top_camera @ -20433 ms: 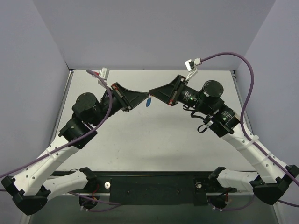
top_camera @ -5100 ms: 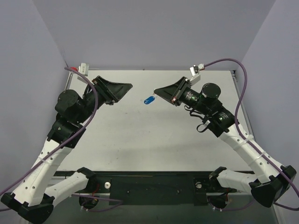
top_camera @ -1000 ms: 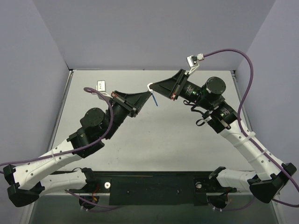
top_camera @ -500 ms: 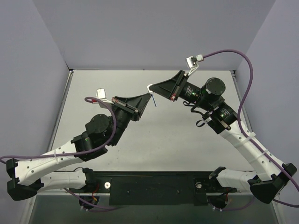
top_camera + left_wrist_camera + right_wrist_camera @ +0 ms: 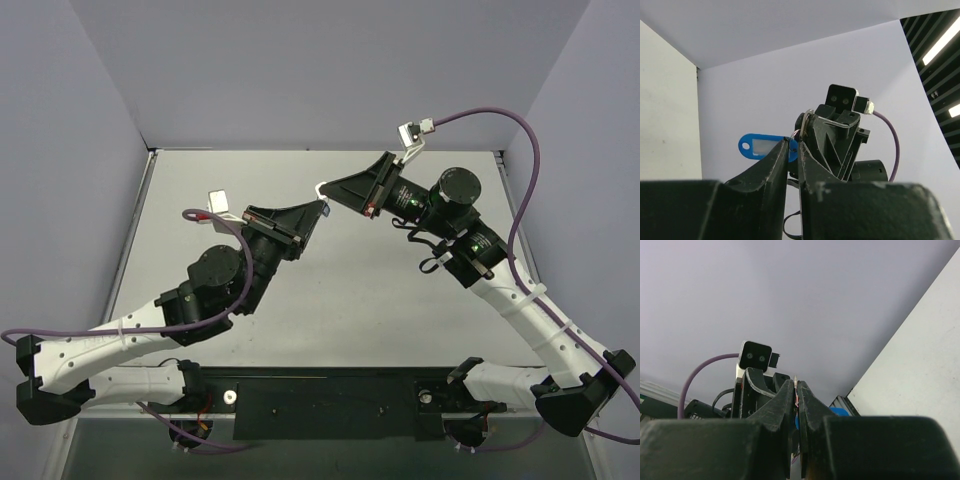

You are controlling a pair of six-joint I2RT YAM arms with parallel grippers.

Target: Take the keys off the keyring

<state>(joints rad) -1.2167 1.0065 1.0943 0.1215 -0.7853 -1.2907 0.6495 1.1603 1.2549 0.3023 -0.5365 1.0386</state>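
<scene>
1. Left gripper [image 5: 793,144]: the fingers are drawn in to a hairline slit. The small wire keyring [image 5: 796,134] sits right at their tips, and the blue tag [image 5: 760,146] projects to the left from behind them. I cannot confirm whether the tips are actually pinching the ring.

2. Right gripper [image 5: 796,388]: the fingers are clenched on a thin silver strip [image 5: 796,383]. I cannot tell whether it is a key or part of the ring. The keys are too small to pick out; the whole assembly hangs in the air between the two gripper tips.

3. Pose: the grippers meet nose to nose above the far middle of the table [image 5: 400,290], with the left tip just nearer than the right. The left arm [image 5: 215,285] runs from the near-left corner and reaches up toward the far right. The right arm [image 5: 520,300] rises from the near-right corner and points left, with its purple cable [image 5: 520,150] looping overhead.

4. Clearances: the table's far edge and the back wall [image 5: 330,70] lie just beyond the tips. The side walls close in on the left and right. Grey tabletop shows under the tips and extends nearward between the two arms to the black base rail [image 5: 330,400].
</scene>
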